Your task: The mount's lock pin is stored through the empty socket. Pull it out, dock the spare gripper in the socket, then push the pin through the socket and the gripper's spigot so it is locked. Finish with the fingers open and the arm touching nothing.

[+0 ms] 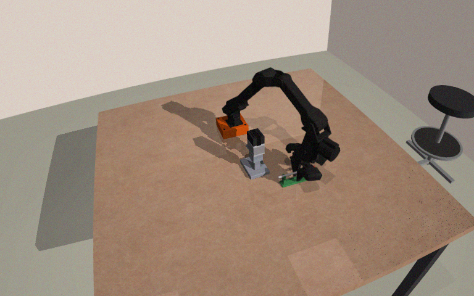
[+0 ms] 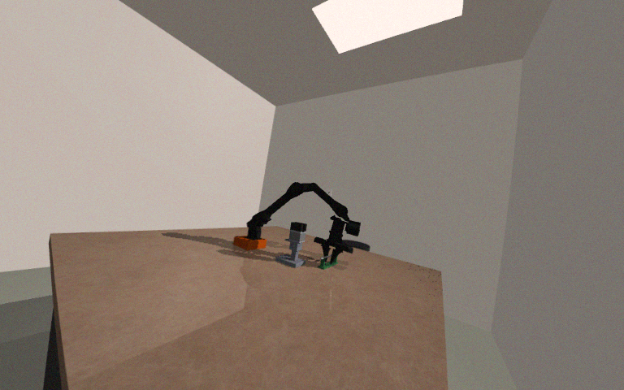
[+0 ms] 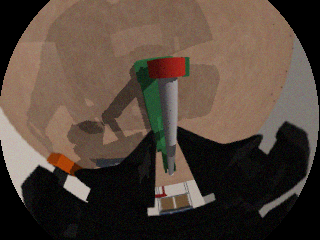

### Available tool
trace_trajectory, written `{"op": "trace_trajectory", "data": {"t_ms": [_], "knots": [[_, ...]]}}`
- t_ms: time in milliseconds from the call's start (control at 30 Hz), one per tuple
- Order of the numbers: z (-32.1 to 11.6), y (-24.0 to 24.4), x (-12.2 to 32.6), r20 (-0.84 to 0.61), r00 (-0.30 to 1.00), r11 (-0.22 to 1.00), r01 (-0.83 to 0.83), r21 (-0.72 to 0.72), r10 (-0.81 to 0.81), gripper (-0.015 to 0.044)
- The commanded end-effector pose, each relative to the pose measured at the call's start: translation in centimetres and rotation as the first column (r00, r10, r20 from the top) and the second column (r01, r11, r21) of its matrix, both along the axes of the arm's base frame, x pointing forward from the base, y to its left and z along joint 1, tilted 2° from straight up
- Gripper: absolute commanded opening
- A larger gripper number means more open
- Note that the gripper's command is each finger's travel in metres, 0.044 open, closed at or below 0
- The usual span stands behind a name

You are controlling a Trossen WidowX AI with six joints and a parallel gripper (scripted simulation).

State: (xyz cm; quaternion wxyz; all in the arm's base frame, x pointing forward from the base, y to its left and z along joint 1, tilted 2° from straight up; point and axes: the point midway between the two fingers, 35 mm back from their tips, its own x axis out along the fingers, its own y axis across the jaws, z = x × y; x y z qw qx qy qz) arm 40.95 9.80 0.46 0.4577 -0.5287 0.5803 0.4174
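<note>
The lock pin [image 1: 287, 175] [image 3: 169, 102] is a grey rod with a red head. It lies along a low green rack [image 1: 286, 184] [image 2: 322, 265] [image 3: 151, 97]. My gripper [image 1: 299, 175] [image 2: 329, 260] [image 3: 164, 131] is low over the rack, with its fingertips on either side of the pin. In the wrist view a narrow gap shows beside the pin, so I see it as open. The grey mount [image 1: 259, 172] [image 2: 289, 261] stands left of the rack. The spare gripper [image 1: 256, 137] [image 2: 298, 227], black at the top, stands upright above its base. How its spigot sits in the socket is too small to tell.
The arm's orange base [image 1: 234, 131] [image 2: 249, 242] [image 3: 63, 163] stands behind the mount. The mount is close to my gripper's left side in the top and exterior views. The black stool [image 1: 450, 101] is on the floor beyond the table's right edge.
</note>
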Motion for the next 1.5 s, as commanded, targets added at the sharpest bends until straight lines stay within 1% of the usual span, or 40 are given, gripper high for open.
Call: {"op": "trace_trajectory", "data": {"t_ms": [0, 67, 500, 1233, 1400, 1433, 1467], "knots": [[-0.1, -0.1, 0.1, 0.002, 1.000, 1.000, -0.006, -0.004, 0.006, 0.0049], [-0.1, -0.1, 0.1, 0.002, 1.000, 1.000, -0.006, -0.004, 0.006, 0.0000], [0.4, 0.0, 0.0, 0.002, 1.000, 1.000, -0.006, -0.004, 0.006, 0.0000], [6.7, -0.2, 0.0, 0.002, 1.000, 1.000, -0.006, -0.004, 0.006, 0.0000], [6.9, -0.2, 0.0, 0.002, 1.000, 1.000, -0.006, -0.004, 0.006, 0.0000], [6.2, -0.2, -0.1, -0.009, 1.000, 1.000, 0.000, -0.003, 0.000, 0.0006], [6.2, -0.2, -0.1, -0.009, 1.000, 1.000, 0.000, -0.003, 0.000, 0.0000]]}}
